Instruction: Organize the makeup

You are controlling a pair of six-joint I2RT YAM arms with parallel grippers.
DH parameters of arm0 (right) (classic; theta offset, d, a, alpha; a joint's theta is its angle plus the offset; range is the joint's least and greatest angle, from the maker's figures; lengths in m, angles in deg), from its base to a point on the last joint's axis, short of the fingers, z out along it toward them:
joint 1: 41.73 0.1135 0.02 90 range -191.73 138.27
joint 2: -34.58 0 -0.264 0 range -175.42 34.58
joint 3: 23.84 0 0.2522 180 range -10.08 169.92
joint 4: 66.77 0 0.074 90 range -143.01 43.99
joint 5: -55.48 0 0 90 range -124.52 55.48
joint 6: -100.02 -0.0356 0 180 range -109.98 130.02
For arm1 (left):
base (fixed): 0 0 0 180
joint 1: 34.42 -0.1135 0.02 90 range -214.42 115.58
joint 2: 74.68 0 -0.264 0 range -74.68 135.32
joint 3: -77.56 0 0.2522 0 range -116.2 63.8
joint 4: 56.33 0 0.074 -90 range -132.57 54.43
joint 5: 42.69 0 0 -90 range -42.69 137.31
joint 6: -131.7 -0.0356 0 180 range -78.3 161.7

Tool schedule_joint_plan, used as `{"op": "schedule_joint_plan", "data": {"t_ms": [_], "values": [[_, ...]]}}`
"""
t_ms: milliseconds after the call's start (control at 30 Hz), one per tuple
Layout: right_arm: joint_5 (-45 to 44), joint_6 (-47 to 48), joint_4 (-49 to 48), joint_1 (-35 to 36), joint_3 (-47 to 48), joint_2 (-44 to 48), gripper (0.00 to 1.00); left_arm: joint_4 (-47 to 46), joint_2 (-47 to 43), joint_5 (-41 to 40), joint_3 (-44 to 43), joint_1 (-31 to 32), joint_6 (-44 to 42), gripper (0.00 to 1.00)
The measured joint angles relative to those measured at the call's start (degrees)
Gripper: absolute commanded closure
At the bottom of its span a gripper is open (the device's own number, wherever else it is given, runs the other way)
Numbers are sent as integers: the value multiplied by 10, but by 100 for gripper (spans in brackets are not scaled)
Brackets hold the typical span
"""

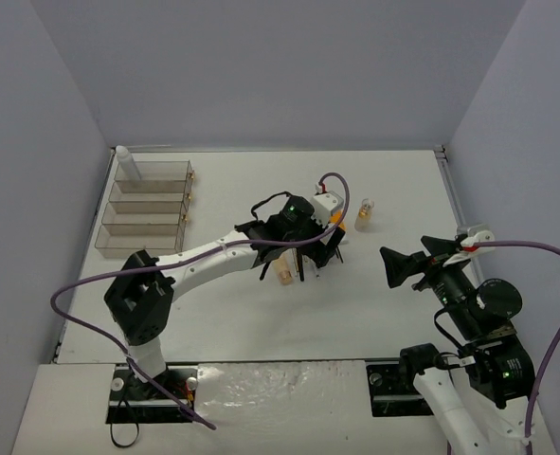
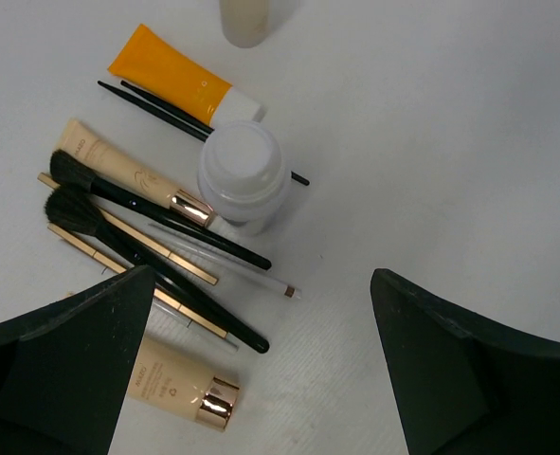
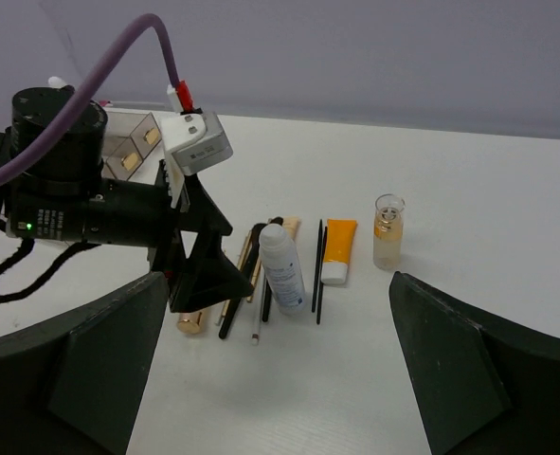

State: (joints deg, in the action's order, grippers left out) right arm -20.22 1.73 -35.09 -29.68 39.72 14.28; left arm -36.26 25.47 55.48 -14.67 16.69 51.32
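Observation:
The makeup lies in a row at mid-table. In the left wrist view I see an orange tube, an upright white-grey bottle, a beige tube, slim black brushes, thin gold-wood sticks and a gold-capped beige tube. A glass vial stands to the right of the row. A second white bottle stands at the acrylic box's back left corner. My left gripper is open and empty just above the row. My right gripper is open and empty, well to the right of the row.
The clear tiered acrylic drawer box stands at the far left of the table. The left arm reaches diagonally across the table's middle. In the right wrist view the left gripper sits over the left end of the row, beside the bottle.

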Motion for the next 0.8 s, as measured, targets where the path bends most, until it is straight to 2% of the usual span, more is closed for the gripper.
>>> {"op": "schedule_joint_plan", "data": {"t_ms": [400,567,800], "values": [[0,-3,8,0,1,7,0,-45,90,-21,-68,-1,0,5],[0,-3,8,0,1,8,0,-49,108,-21,-73,-1,0,16],[0,-5,8,0,1,14,0,-51,120,-20,-73,-1,1,37]]}}
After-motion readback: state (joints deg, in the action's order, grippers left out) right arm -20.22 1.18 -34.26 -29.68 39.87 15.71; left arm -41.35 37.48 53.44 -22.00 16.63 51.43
